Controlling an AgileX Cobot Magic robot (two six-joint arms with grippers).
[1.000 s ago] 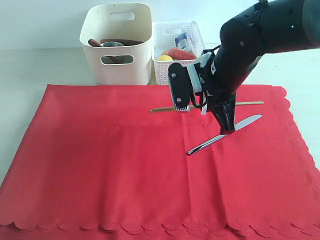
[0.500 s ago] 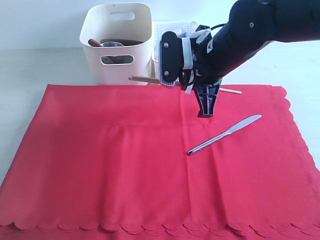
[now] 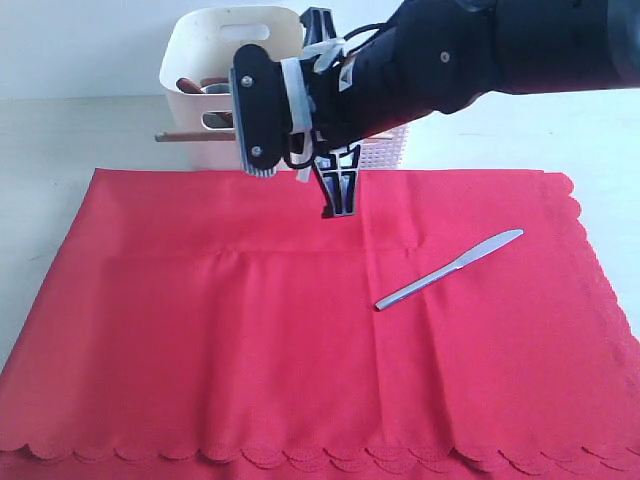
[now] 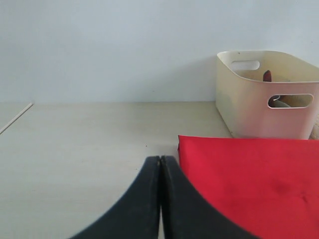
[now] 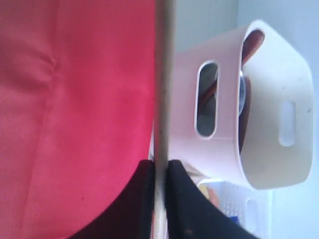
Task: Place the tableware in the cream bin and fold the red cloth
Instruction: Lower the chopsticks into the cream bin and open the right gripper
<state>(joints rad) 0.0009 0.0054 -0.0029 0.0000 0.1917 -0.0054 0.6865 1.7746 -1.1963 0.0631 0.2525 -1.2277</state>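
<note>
The right gripper clenches the wooden chopsticks, which stick out crosswise from its jaws just in front of the cream bin.

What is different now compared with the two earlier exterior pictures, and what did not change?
The right gripper, jaws shut on the chopsticks, moved left and farther back in the exterior view, from beside the knife to the front of the cream bin; the chopsticks now cross the bin's front wall. Nothing was let go. The knife, the red cloth and the bin stayed in place.
</note>
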